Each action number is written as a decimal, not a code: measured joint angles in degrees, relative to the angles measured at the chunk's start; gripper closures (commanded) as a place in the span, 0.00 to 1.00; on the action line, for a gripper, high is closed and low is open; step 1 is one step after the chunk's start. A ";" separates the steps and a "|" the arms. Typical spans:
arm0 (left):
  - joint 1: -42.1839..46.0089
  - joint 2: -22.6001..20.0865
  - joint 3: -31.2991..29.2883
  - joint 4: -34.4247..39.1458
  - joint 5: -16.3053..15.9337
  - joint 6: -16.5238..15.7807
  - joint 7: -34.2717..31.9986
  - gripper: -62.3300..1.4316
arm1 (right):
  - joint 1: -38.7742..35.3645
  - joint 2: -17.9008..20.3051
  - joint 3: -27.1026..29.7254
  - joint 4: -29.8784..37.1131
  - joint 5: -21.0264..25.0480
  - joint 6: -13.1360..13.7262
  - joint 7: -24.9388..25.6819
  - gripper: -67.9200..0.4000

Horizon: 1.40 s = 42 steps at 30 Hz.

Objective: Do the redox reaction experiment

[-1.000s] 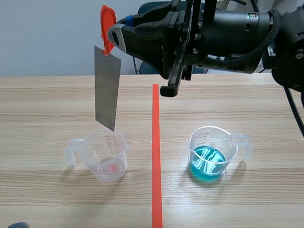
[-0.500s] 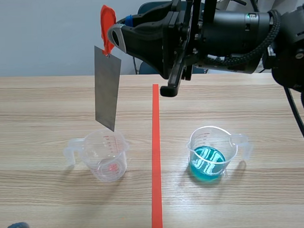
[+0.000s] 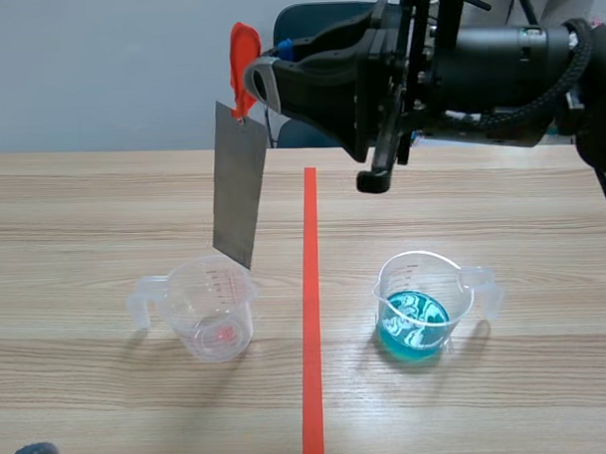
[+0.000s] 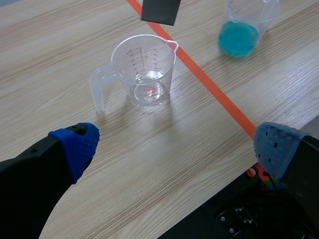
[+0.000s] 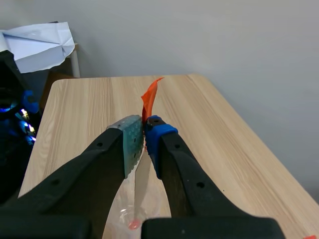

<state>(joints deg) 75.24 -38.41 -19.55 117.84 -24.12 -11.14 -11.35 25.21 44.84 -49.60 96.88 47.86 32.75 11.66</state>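
A grey metal sheet (image 3: pixel 240 182) with an orange tab (image 3: pixel 241 53) on top hangs from my right gripper (image 3: pixel 261 81), which is shut on the tab high above the table. Its lower corner hovers just over the rim of an empty clear measuring cup (image 3: pixel 211 308), left of the tape line. A second clear cup (image 3: pixel 422 306), holding blue liquid, stands to the right of the line. In the right wrist view the orange tab (image 5: pixel 149 98) is pinched at the right gripper (image 5: pixel 143 133). My left gripper (image 4: pixel 174 144) is open, low, short of the empty cup (image 4: pixel 144 69); the sheet's edge (image 4: pixel 160 10) hangs beyond it.
An orange-red tape line (image 3: pixel 310 316) runs down the middle of the wooden table (image 3: pixel 84 215). A chair back (image 3: pixel 311 18) stands behind the far edge. The blue-liquid cup (image 4: pixel 245 25) sits ahead of the left gripper, to its right.
My right arm has carried the metal sheet a little to the right and slightly lower, toward the tape line. The cups have not moved.
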 measured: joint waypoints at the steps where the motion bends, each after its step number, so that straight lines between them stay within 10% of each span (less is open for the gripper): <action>1: 0.00 0.00 0.00 0.00 0.00 0.00 0.00 0.00 | 0.00 0.72 0.00 0.00 0.17 0.63 0.02 0.98; 23: 0.00 0.00 0.00 0.00 0.00 0.00 0.00 0.00 | 0.02 29.64 0.00 7.96 7.48 7.74 4.90 0.98; 42: 0.00 0.00 0.00 0.00 0.00 0.00 0.00 0.00 | 0.63 41.75 0.00 7.80 7.45 9.53 8.85 0.98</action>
<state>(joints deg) 75.24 -38.41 -19.55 117.84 -24.12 -11.14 -11.35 25.85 86.59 -49.60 104.68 55.31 42.28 20.51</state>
